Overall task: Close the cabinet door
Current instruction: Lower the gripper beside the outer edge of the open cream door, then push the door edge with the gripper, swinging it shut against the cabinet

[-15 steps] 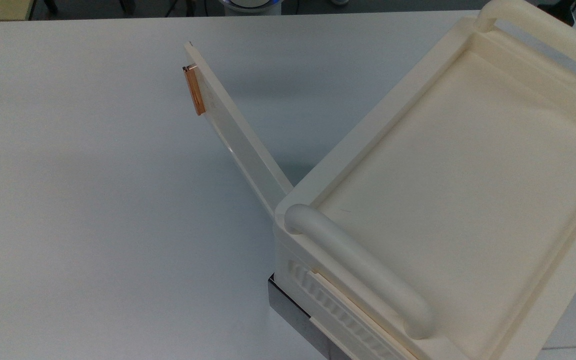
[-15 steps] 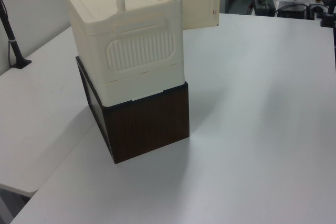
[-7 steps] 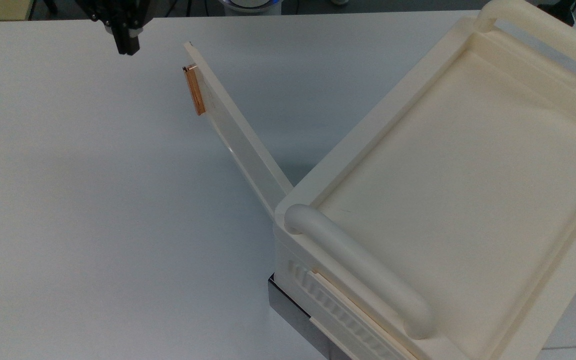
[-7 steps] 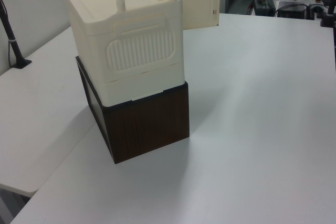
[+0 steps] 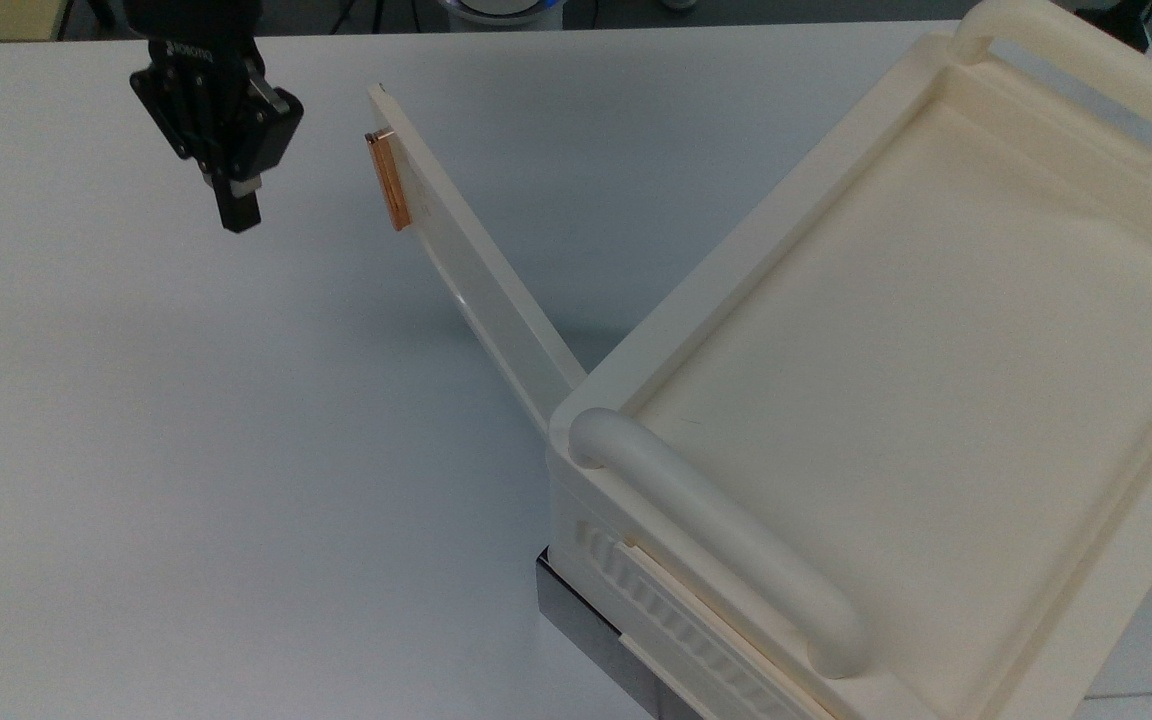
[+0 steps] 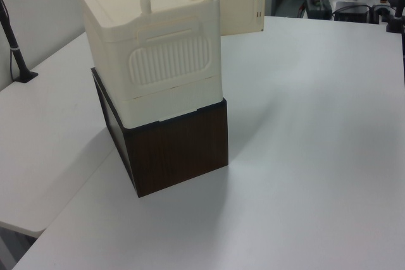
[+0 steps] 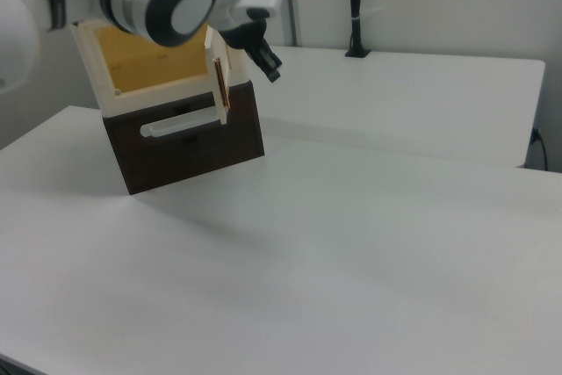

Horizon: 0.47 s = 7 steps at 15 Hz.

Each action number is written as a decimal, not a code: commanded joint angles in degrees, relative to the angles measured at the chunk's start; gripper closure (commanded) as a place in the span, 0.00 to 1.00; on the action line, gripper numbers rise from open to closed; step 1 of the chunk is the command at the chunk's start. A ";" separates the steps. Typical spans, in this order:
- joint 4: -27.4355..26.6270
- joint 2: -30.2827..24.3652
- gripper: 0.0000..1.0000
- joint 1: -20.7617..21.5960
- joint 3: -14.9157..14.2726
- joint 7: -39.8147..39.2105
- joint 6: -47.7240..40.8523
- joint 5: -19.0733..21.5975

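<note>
The cabinet door (image 5: 476, 270) stands swung wide open from the cabinet (image 5: 896, 330), its copper handle plate (image 5: 388, 182) at the far free end. The gripper (image 5: 238, 215) hangs over the counter (image 5: 186, 450) to the top view's left of that plate, apart from it, jaws closed on nothing. The risk I see: pushing too near the thin edge could let the jaws slip past, or a hard shove could shift the cabinet on its dark base (image 6: 177, 150).
</note>
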 commanded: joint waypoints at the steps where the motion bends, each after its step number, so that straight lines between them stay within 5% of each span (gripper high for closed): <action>1: 0.20 4.29 1.00 0.61 1.56 1.68 3.19 0.45; 7: 1.17 5.79 1.00 1.05 4.91 2.12 3.28 0.71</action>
